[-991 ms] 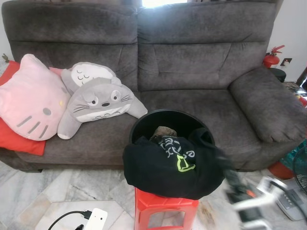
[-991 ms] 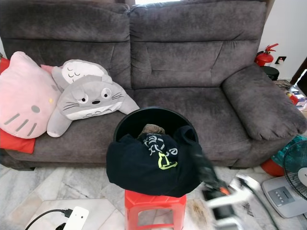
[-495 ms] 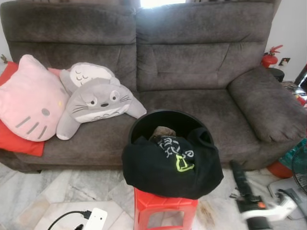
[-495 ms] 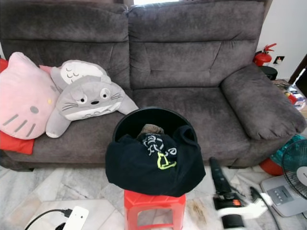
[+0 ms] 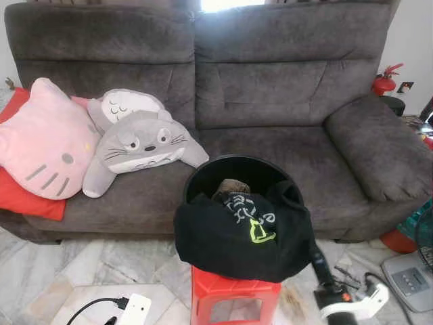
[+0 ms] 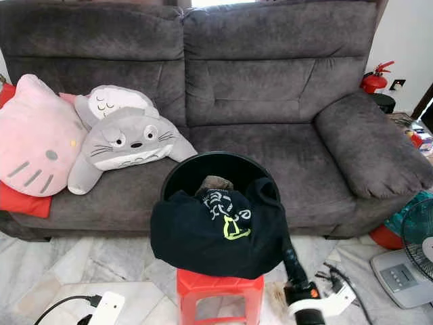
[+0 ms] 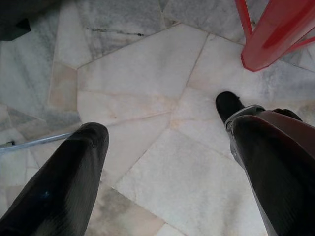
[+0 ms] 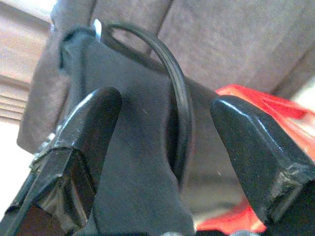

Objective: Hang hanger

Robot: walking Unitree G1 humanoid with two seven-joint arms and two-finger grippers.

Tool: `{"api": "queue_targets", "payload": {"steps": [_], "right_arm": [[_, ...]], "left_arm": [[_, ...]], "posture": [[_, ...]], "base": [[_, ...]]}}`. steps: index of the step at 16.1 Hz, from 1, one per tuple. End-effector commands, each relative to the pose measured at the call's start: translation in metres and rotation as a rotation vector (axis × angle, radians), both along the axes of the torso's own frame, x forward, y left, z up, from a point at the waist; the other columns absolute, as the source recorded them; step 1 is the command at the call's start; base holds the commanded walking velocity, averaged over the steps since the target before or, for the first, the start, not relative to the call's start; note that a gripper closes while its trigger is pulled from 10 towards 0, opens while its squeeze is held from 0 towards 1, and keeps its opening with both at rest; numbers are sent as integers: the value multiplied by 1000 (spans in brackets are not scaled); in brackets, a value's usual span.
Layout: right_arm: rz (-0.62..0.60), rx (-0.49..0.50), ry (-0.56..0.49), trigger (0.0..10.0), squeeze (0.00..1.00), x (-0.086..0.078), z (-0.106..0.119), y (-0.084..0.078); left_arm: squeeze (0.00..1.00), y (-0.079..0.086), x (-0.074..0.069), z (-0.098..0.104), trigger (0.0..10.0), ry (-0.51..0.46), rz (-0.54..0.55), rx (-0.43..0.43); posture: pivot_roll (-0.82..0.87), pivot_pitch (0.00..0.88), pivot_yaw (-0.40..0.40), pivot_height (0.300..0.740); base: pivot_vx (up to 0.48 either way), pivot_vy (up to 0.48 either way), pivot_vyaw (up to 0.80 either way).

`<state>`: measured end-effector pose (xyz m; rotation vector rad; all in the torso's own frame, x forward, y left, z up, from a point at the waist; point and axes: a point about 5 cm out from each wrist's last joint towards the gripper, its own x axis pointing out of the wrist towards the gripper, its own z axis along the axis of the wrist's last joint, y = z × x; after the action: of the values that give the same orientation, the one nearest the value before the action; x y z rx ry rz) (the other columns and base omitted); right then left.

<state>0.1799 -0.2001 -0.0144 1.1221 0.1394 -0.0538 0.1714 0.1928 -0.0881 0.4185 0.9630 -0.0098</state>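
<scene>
A black garment [image 5: 237, 237] with a green print hangs over the rim of a black bucket [image 6: 213, 169] standing on a red stool [image 5: 233, 298] before the grey sofa [image 5: 270, 101]. The right hand [image 8: 165, 147], fingers spread open, reaches to the garment's right edge at the bucket rim. The left hand [image 7: 162, 162] hangs open above the marble floor [image 7: 147, 98].

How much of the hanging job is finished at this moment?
Nothing looks done: I cannot make out a hanger. The right claw, open, reaches toward the black garment draped over the black bucket on the red stool. The left claw hangs open over the floor. Everything remains.
</scene>
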Motion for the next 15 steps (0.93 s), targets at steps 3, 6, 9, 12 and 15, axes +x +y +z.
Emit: {"api": "queue_targets", "payload": {"steps": [3, 6, 9, 12, 15], "right_arm": [[32, 12, 6, 10000, 0, 2, -9, 7], [88, 4, -22, 10000, 0, 11, -11, 9], [117, 2, -57, 10000, 0, 17, -10, 10], [132, 0, -76, 10000, 0, 21, -10, 10], [154, 5, -100, 0, 0, 22, -9, 13]], "left_arm": [[0, 3, -3, -1, 10000, 9, -6, 20], [0, 4, -3, 0, 10000, 3, -8, 37], [0, 4, -2, 0, 10000, -1, -11, 44], [0, 4, -2, 0, 10000, -4, -13, 51], [0, 4, -2, 0, 10000, -8, -25, 63]], "posture": [[-157, 14, 14, 740], [-155, 18, 18, 740], [-154, 20, 19, 740], [-151, 20, 18, 740], [-150, 21, 18, 740]], "base": [[0, 0, 0], [0, 0, 0], [0, 0, 0], [0, 0, 0], [0, 0, 0]]}}
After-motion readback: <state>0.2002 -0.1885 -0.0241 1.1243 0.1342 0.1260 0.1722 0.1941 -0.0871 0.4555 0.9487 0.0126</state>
